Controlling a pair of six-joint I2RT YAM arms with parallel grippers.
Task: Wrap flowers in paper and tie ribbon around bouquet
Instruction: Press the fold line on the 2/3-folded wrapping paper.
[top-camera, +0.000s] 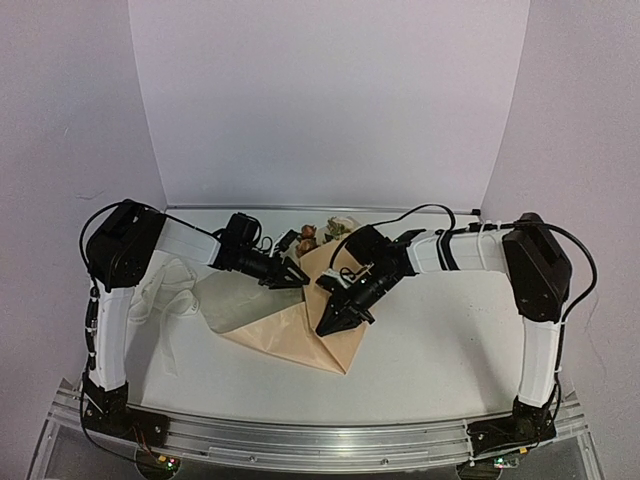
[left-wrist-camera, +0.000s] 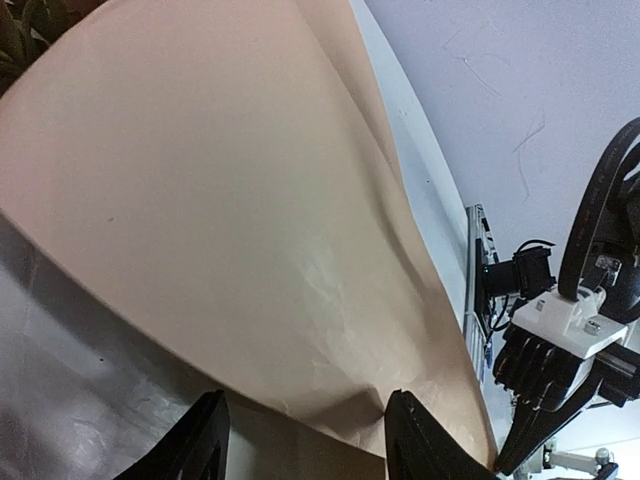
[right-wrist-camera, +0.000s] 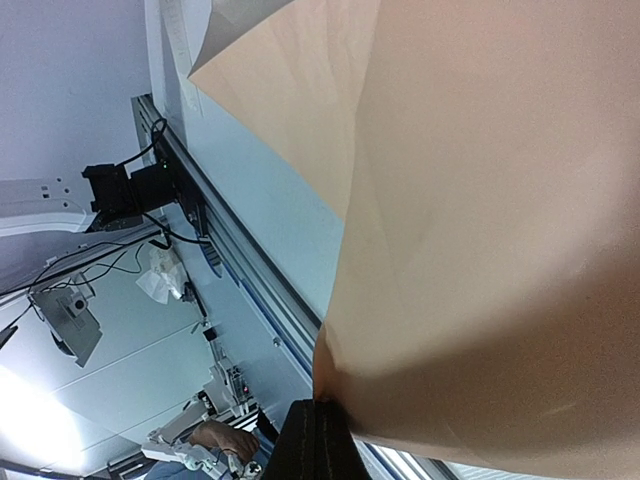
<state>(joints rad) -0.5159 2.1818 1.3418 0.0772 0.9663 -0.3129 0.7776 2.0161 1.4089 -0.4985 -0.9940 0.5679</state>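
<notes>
Now, left gripper: jaws apart, paper edge between them.
right gripper: closed, pinching a paper fold.
flowers: heads at paper's far end.

**Pale Booth, White Table**

3 plain lavender-white panels wall the scene: 1 far beyond the right pincer, 1 angled out to each side of it. Beneath that pincer spreads a white table, an aluminium rail running along its edge on the pincer's near side. The light is soft and even.
</notes>
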